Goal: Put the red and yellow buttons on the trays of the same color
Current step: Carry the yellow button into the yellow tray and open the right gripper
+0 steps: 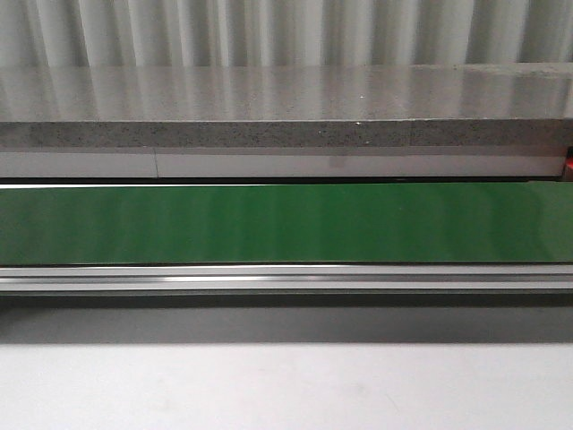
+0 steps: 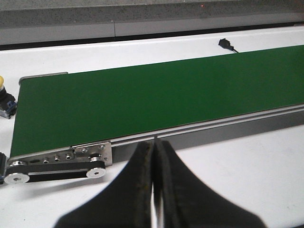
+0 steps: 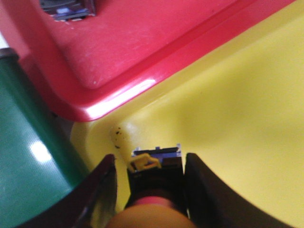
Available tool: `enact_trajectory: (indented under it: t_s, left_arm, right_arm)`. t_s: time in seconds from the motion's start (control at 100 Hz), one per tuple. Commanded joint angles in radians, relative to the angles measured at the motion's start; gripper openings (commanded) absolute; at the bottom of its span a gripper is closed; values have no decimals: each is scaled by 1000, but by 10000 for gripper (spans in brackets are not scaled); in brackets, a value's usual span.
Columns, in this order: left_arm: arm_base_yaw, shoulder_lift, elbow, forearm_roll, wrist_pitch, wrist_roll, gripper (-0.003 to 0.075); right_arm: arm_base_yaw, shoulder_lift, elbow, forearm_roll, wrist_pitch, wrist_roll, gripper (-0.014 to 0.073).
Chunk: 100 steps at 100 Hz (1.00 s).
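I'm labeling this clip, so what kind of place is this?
Probably a lab or factory-style sorting station: a green conveyor belt with metal side rails runs across a white table, and red and yellow trays sit at its end.

No text, label, brand, number or sign can be read in any of the three views. The green conveyor belt point(image 1: 286, 224), the glossy red plastic tray point(image 3: 142, 42) and the glossy yellow plastic tray point(image 3: 237, 118) all show plain, unmarked surfaces.
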Motion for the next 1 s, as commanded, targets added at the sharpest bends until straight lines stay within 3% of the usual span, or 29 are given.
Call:
enact_trajectory:
  t_s: [0.0,0.18,0.25,0.42,0.5,0.78,0.88,0.99]
  left_arm:
    - [-10,10,-23,-16,-63,4,-20]
    - [-10,10,-23,-16,-63,4,-20]
    - [-10,10,-23,-16,-63,4,-20]
    - [-10,10,-23,-16,-63,4,-20]
    - [-10,10,-23,-16,-63,4,-20]
    - [-10,10,-23,-16,-63,4,-20]
    - [-10,10,-23,-16,-63,4,-20]
    - [-10,10,-23,-16,-63,4,-20]
  right_arm:
    - [-8,-1,-24,7,-42,3,216]
    - [-7,73,-24,33,-70,3,218]
    - [-7,82,-24,33,-75,3,256]
    - [-7,82,-24,33,-77,3,591]
    - [-7,76,-24,33,-76,3,647]
    - [-7,-64,-24,19,-68,3,605]
    - [10,-135,-24,16,-45,-6,471]
    - [47,-213,-24,16,-10,-6,235]
